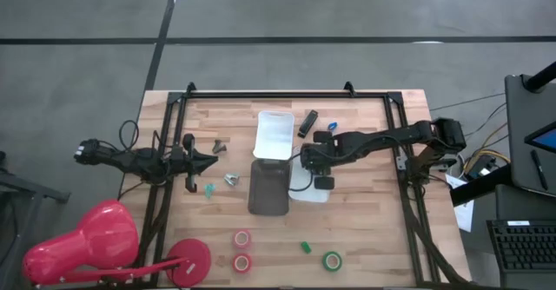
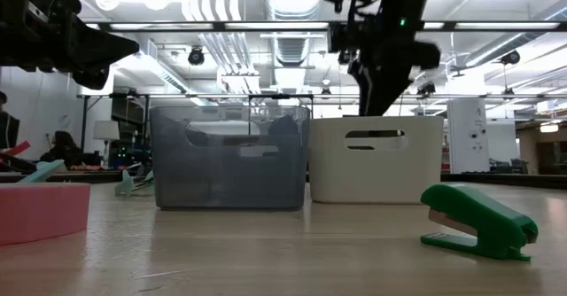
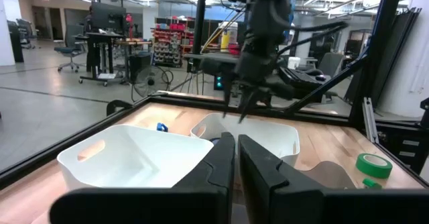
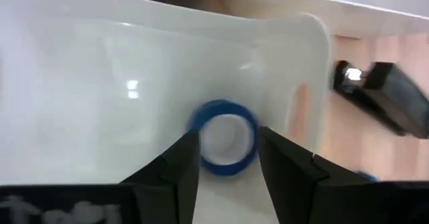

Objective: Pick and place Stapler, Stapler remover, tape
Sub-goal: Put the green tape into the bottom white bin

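The blue tape roll (image 4: 224, 138) lay inside the white tray (image 4: 80, 90), its open centre facing the right wrist camera, framed between the two dark fingers (image 4: 175, 163) of the right pincer (image 4: 226, 158). Those fingers stood apart on either side of the roll; whether they touched it could not be told. From above, the right pincer (image 1: 310, 161) hung over the white tray (image 1: 313, 190) beside the dark grey tray (image 1: 268, 187), with a second white tray (image 1: 274, 135) just behind them.

Two red tape rolls (image 1: 241, 238) sat close together near the front edge of the counter (image 1: 365, 229), and a green tape roll (image 1: 332, 260) lay farther to the right. A green stapler rested on the wood between them, large in the low view. A black stapler (image 1: 307, 122) lay near the rear white tray.

The left pincer (image 1: 211, 161) hovered well to the left of the trays, its fingers (image 3: 213, 174) pressed together on nothing.
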### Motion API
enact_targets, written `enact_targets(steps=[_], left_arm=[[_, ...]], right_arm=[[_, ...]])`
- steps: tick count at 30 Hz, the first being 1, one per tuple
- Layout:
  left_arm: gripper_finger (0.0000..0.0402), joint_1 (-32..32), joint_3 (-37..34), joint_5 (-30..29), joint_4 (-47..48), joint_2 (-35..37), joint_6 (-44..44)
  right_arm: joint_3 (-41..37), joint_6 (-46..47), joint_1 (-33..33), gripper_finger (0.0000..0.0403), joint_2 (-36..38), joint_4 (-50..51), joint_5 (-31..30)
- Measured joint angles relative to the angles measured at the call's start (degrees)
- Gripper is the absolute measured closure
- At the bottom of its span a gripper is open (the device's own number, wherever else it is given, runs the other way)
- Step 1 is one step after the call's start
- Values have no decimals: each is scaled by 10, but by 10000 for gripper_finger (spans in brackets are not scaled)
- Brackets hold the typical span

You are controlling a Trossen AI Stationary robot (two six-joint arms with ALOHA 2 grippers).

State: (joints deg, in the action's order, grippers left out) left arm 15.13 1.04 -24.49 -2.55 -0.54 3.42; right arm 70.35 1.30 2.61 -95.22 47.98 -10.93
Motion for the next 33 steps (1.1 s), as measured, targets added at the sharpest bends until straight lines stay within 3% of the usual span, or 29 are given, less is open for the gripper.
enact_targets(steps=[7, 14, 20, 26, 33], left_arm=[[378, 0, 0, 0, 0, 0, 0], [378, 0, 0, 0, 0, 0, 0], [378, 0, 0, 0, 0, 0, 0], [378, 0, 0, 0, 0, 0, 0], [378, 0, 0, 0, 0, 0, 0]], right_arm=[[24, 54, 86, 266, 0, 11, 110], [21, 133, 207, 278, 0, -7, 114], [10, 177, 290, 282, 0, -80, 110], [2, 217, 329, 269, -29, -147, 109], [1, 247, 348, 231, -82, -148, 111]])
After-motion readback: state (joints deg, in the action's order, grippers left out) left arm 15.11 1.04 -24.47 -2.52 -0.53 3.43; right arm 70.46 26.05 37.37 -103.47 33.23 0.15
